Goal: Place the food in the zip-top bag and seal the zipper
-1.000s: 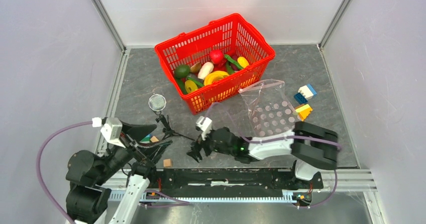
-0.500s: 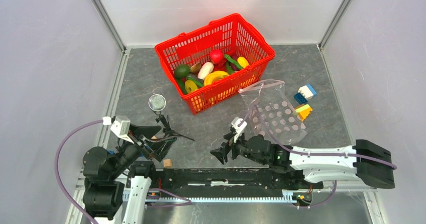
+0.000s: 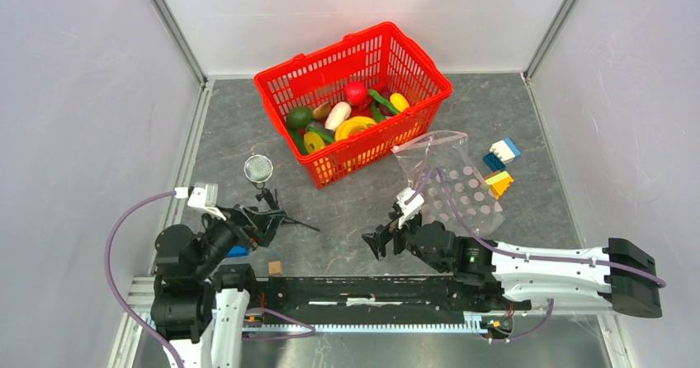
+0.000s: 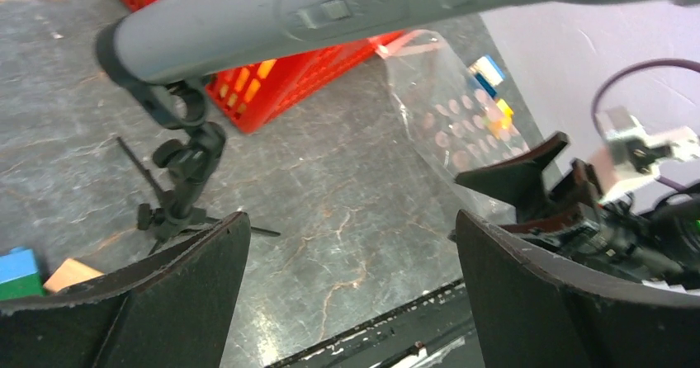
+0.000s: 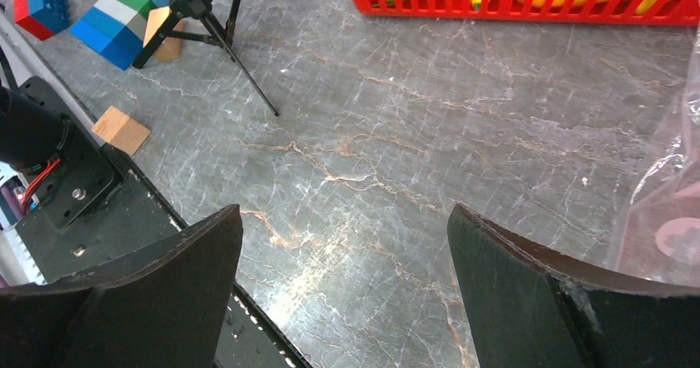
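Starting at our left, we see the left gripper [image 4: 351, 219] spread wide and empty, high beside a small tripod [image 4: 186, 178]. Farther back, the food [image 3: 342, 116] sits in the red basket [image 3: 417, 69]. Our right gripper [image 5: 344, 211] is wide too, holding nothing, just left of the zip-top bag [image 3: 450, 182]. The bag lies flat on the table [image 3: 512, 104], its zipper [image 3: 429, 142] nearest the basket, with coloured bricks [image 3: 499, 166] at its right edge.

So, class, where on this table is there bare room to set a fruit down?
Bare table lies between the red basket, the tripod and the right tool, and left of the basket. Crowded: bricks beside the bag, cube near the tripod.
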